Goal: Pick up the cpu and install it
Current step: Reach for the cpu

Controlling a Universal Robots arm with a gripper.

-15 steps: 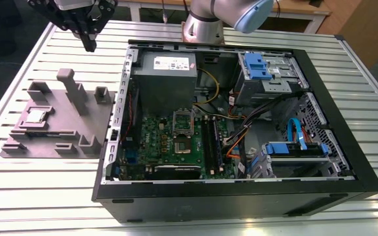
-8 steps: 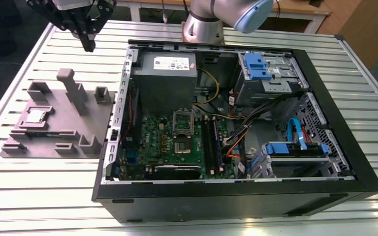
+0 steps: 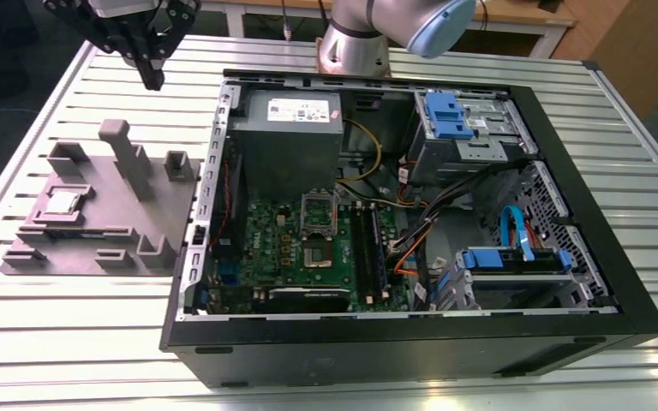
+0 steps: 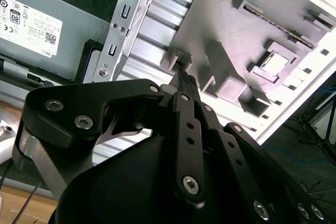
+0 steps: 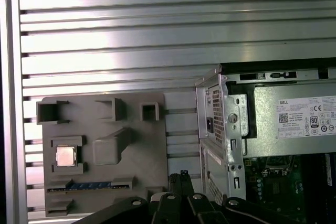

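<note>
1. The gripper (image 3: 152, 80) hangs in the air with its fingers pressed together and nothing in them.
2. The cpu (image 3: 64, 202) lies below it, well apart, in a pocket of the grey tray (image 3: 112, 214).
3. The open computer case (image 3: 421, 342) sits near the gripper, beside the tray.

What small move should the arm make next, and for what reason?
Probably carry the gripper across to above the small silver square cpu. The cpu lies untouched in its recess in the grey plastic tray, while the gripper hangs empty beside the open black computer case, away from it.
</note>
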